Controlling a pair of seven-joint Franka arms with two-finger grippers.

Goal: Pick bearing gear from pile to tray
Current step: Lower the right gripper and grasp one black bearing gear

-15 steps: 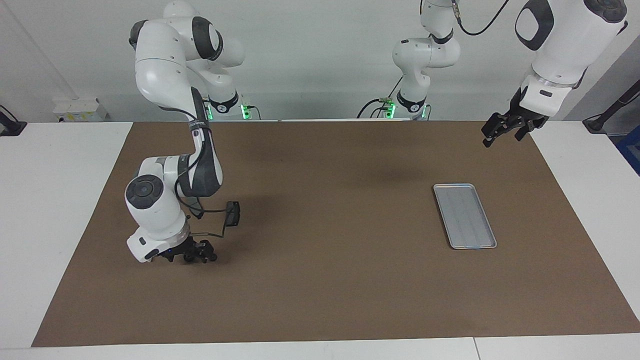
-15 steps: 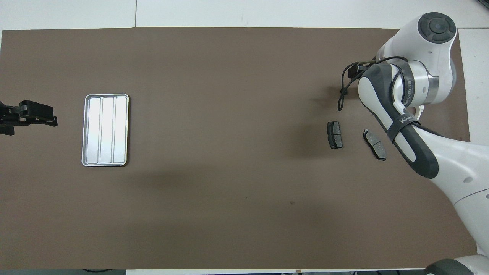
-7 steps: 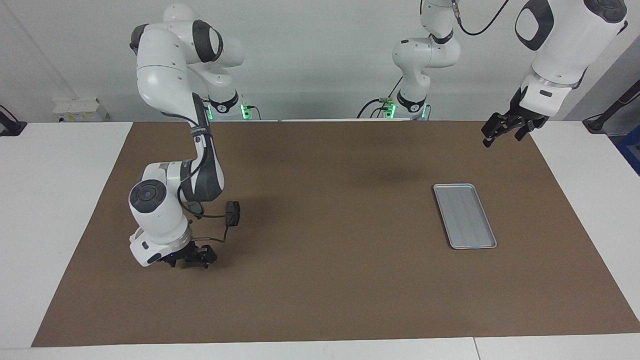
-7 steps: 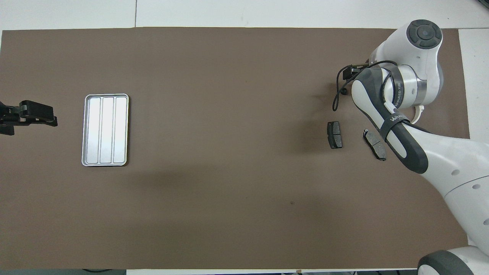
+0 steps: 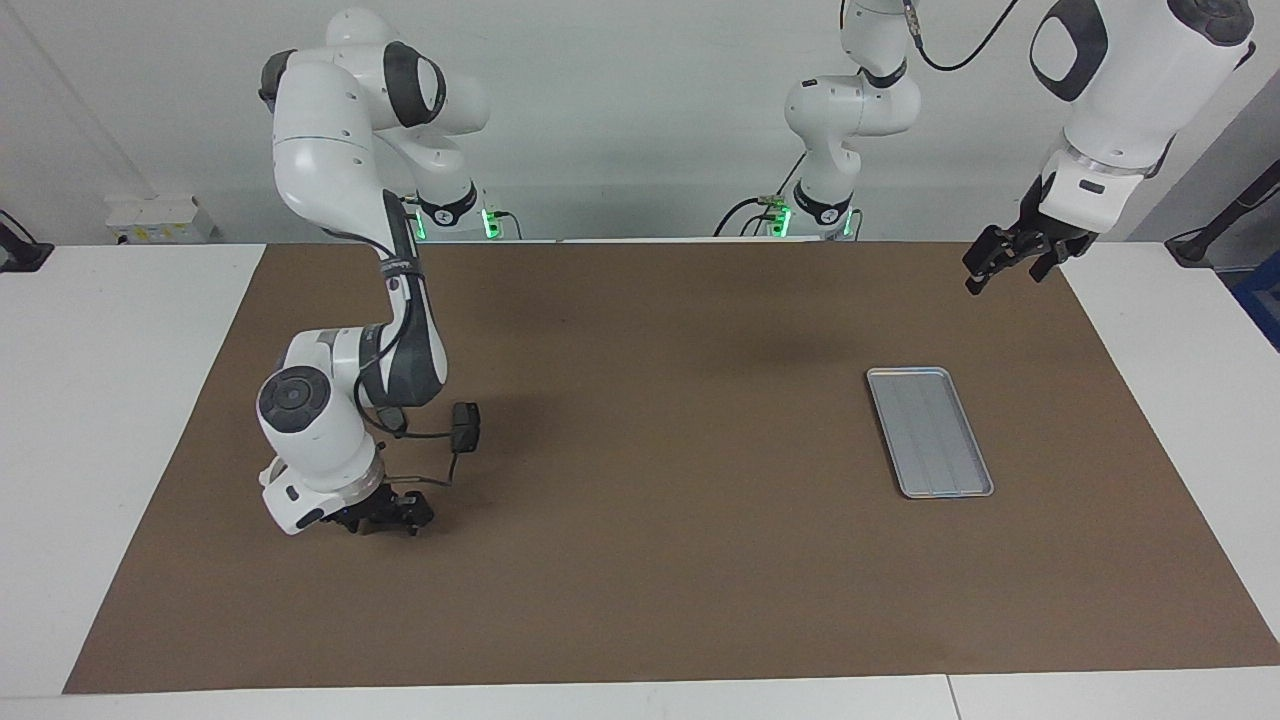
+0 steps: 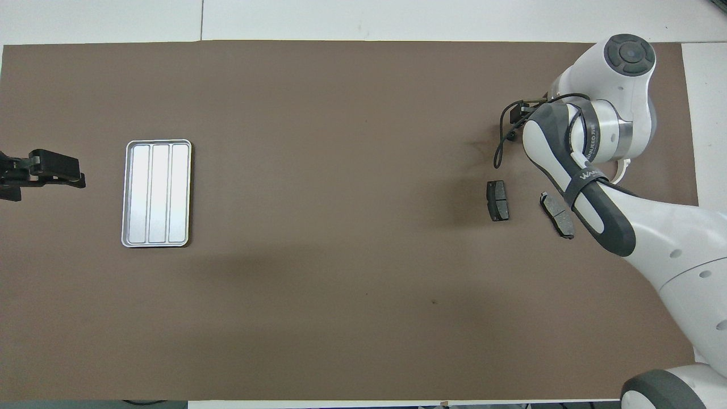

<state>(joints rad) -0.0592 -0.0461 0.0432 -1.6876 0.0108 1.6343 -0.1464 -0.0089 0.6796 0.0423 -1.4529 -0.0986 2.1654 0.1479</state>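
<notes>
Showing pile [image 6: 528, 207] at the right arm's end of the mat: 2 brake pads [image 6: 498, 200] exposed, other parts hidden under the arm. Right gripper [image 5: 385, 515] low on the mat there, finger state and contents not discernible. Advisable: centre on 1 part, close gently. Tray [image 5: 929, 431] well apart, bare. Left gripper [image 5: 1005, 258] waiting, spread wide.

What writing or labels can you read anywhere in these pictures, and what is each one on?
White lettering on the black band of the white right arm: too blurred to read with confidence.
Flat silver-grey metal tray: no text.
Two dark grey brake pads: no readable marks.
</notes>
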